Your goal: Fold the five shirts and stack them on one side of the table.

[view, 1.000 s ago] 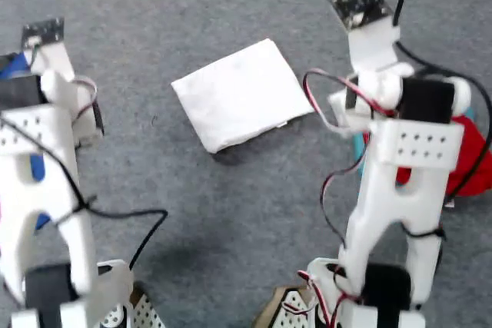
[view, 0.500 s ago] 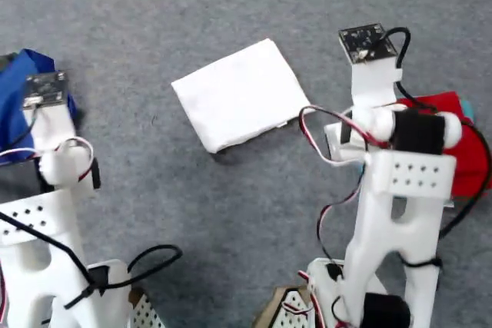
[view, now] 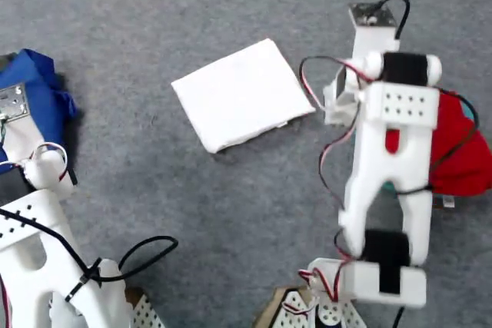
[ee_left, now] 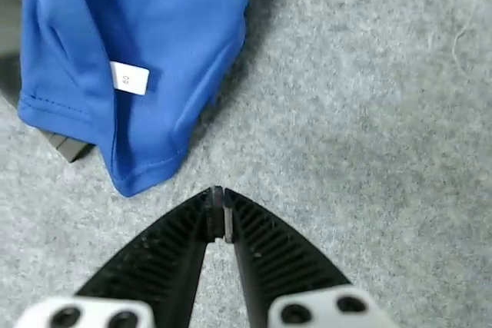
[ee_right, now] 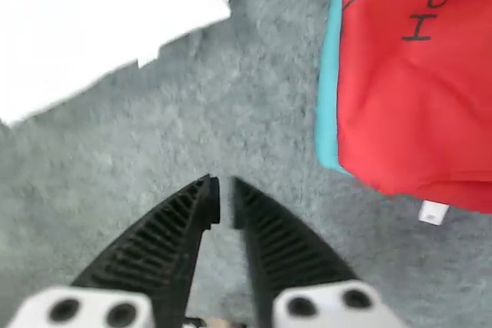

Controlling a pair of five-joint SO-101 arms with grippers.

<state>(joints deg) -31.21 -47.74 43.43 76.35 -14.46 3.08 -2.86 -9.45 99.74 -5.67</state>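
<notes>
A folded white shirt (view: 242,105) lies mid-table, also seen as the white shirt (ee_right: 100,21) in the right wrist view. A crumpled blue shirt (view: 34,86) sits at the left edge, over something dark. My left gripper (ee_left: 217,214) is shut and empty, hovering over bare carpet just short of the blue shirt (ee_left: 131,44) and its white tag. A red shirt (view: 457,151) lies at the right, on a teal one (ee_right: 329,74). My right gripper (ee_right: 223,197) has its fingers almost together and empty, above grey carpet between the white shirt and the red shirt (ee_right: 415,82).
Grey carpet (view: 192,213) covers the table, with open room in front of the white shirt. The right arm (view: 392,159) stands tall beside the red pile and hides part of it. A dark grey cloth edge (ee_left: 65,146) pokes out under the blue shirt.
The left arm has drawn back toward the front left, uncovering the blue shirt. The right arm has lowered a little, its wrist still beside the white shirt's corner.
</notes>
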